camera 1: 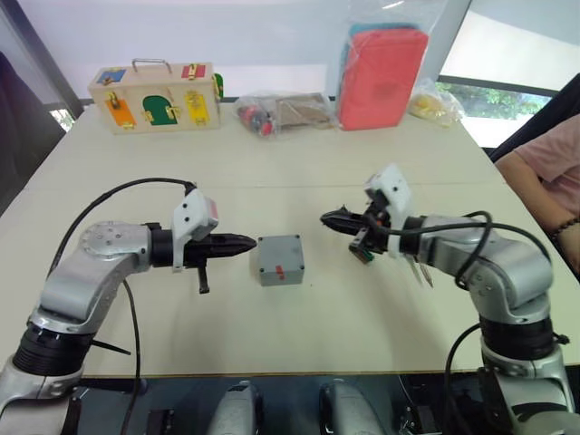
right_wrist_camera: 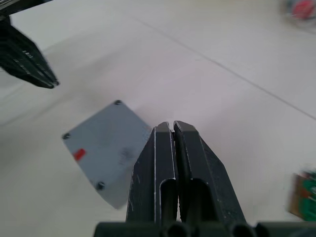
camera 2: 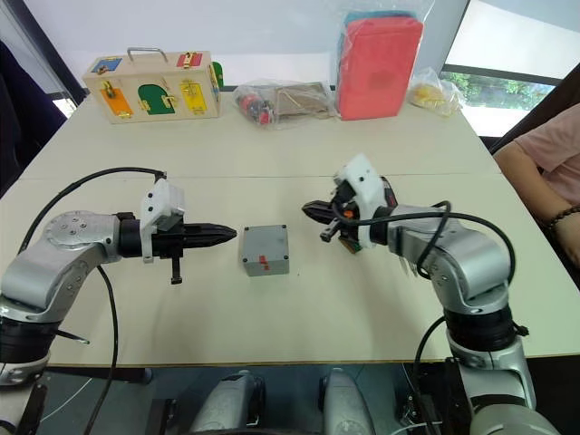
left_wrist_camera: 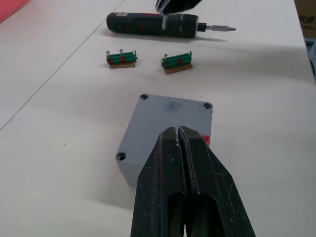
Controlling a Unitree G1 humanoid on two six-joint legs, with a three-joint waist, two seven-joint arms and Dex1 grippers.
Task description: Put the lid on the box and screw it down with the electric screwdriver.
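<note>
The grey box (camera 1: 288, 273) stands mid-table with the flat grey lid (camera 1: 276, 249) lying on top of it. Dark screw spots mark the lid's corners, and a red mark shows on the box's side. My left gripper (camera 1: 250, 243) is shut and empty, its tip just left of the lid's edge; I cannot tell whether it touches. My right gripper (camera 1: 327, 218) is also shut and empty, hanging apart from the box to its right. Beyond the box, in the left wrist view, the black electric screwdriver (left_wrist_camera: 155, 24) lies flat on the table.
Two green connector blocks (left_wrist_camera: 121, 58) (left_wrist_camera: 177, 60) lie between the box and the screwdriver. Along the far edge stand a wooden latch box (camera 1: 156, 97), a clear bag of parts (camera 1: 281, 111) and a red pouch (camera 1: 381, 77). A person's arm (camera 1: 544, 177) rests at the right edge.
</note>
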